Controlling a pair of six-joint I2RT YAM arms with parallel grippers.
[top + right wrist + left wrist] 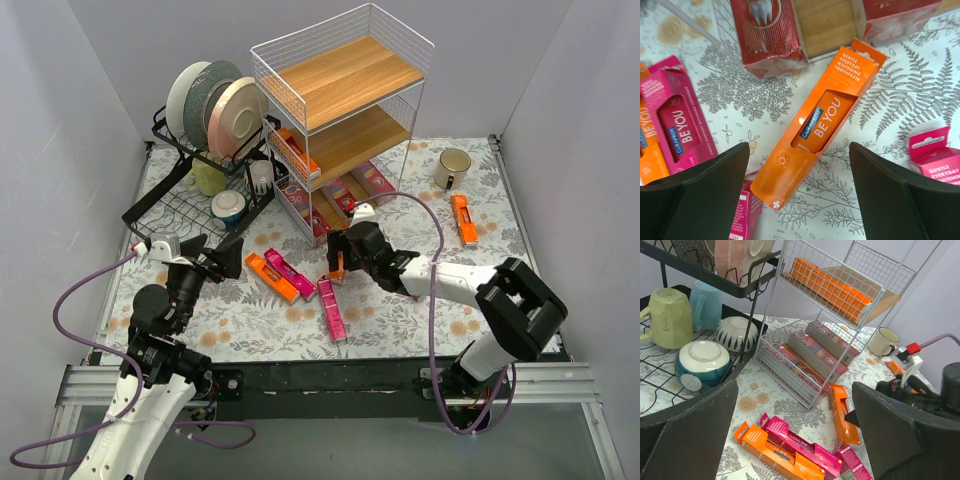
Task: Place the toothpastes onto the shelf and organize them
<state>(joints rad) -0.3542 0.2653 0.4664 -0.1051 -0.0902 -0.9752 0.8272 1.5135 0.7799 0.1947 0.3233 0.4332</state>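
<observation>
The shelf [340, 110] stands at the back centre, with orange toothpastes [298, 152] on its middle board and dark red ones [360, 185] on the bottom. Loose on the table lie an orange carton [270, 278] beside a pink one [290, 272], another pink one [332, 308], and an orange one [463, 219] at the right. My right gripper [340, 262] is open, its fingers straddling an orange carton [820, 125] lying flat in front of the shelf, not touching it. My left gripper [225, 258] is open and empty, left of the loose cartons [800, 440].
A black dish rack [165, 205] with plates [215, 100], mugs and bowls [228, 207] stands at the back left, close to the shelf. A cream mug [452, 167] sits at the back right. Walls close in on both sides of the flowered tablecloth.
</observation>
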